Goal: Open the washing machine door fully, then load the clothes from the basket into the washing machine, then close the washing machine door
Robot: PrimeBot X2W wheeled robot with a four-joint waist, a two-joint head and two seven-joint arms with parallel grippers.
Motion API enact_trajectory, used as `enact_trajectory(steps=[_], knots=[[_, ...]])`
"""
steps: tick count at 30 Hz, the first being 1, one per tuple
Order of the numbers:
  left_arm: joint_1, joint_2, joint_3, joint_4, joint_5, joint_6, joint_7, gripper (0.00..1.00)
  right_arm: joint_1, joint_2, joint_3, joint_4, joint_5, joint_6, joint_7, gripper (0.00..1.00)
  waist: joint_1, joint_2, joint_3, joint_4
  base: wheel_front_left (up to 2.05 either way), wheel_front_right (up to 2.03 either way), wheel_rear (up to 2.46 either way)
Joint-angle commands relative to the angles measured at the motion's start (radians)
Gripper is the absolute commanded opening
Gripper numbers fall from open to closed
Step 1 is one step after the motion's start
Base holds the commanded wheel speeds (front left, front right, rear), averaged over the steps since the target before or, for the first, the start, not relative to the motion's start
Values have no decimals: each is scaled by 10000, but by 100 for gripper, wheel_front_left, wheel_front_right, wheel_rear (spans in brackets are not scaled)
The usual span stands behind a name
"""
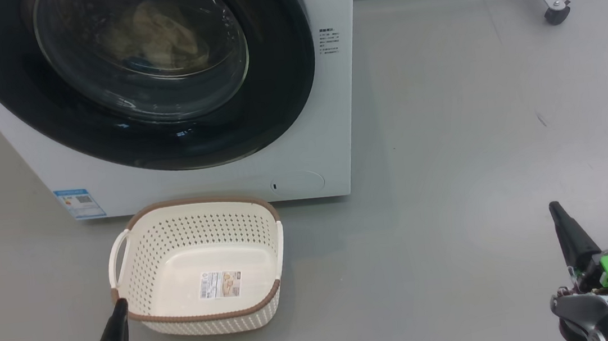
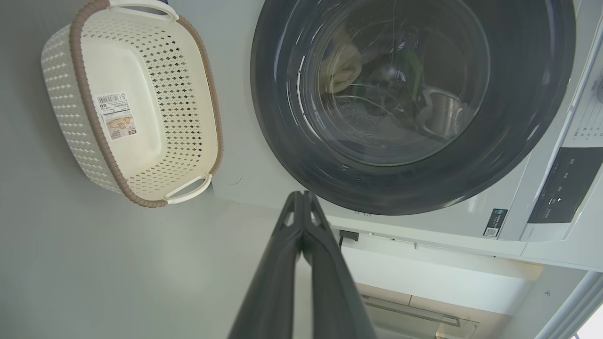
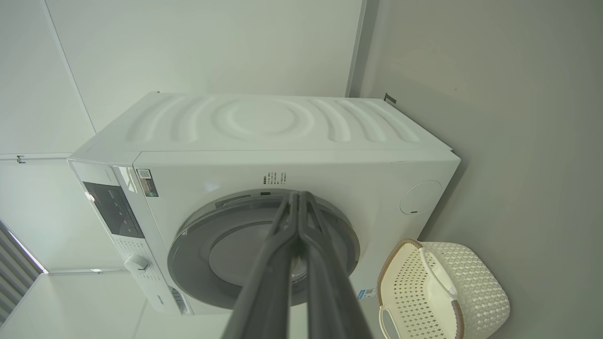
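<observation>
Left hand [image 1: 120,307] fingers pinched together, about level by basket [image 1: 195,213]; right hand [image 1: 556,210] likewise; clothes [image 1: 165,35] seemingly inside drum.

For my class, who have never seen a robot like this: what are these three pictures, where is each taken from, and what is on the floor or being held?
One picture looks down from the robot's head; the other two come from cameras on its wrists, looking along each gripper's dark fingers. The left gripper and right gripper are both shut and hold nothing. On the grey floor stands a white washing machine, its round black-rimmed door closed, with pale clothes visible behind the glass. In front of it sits a cream basket, empty apart from a label sticker.
</observation>
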Motion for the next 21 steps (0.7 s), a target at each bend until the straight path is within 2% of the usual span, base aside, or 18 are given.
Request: enact_trajectory(steps=[1, 6, 21], knots=[[-476, 59, 410, -275, -282, -58, 115, 0, -639, -245, 140, -252, 315, -27, 86, 0, 0, 0, -9, 4, 0, 0, 0], [-479, 18, 519, -269, -738, -82, 237, 0, -719, -245, 119, -160, 815, -29, 170, 0, 0, 0, -36, 16, 0, 0, 0], [-479, 18, 517, -270, -739, -82, 236, 0, -723, -206, 65, -156, 769, -29, 214, 0, 0, 0, -36, 16, 0, 0, 0]])
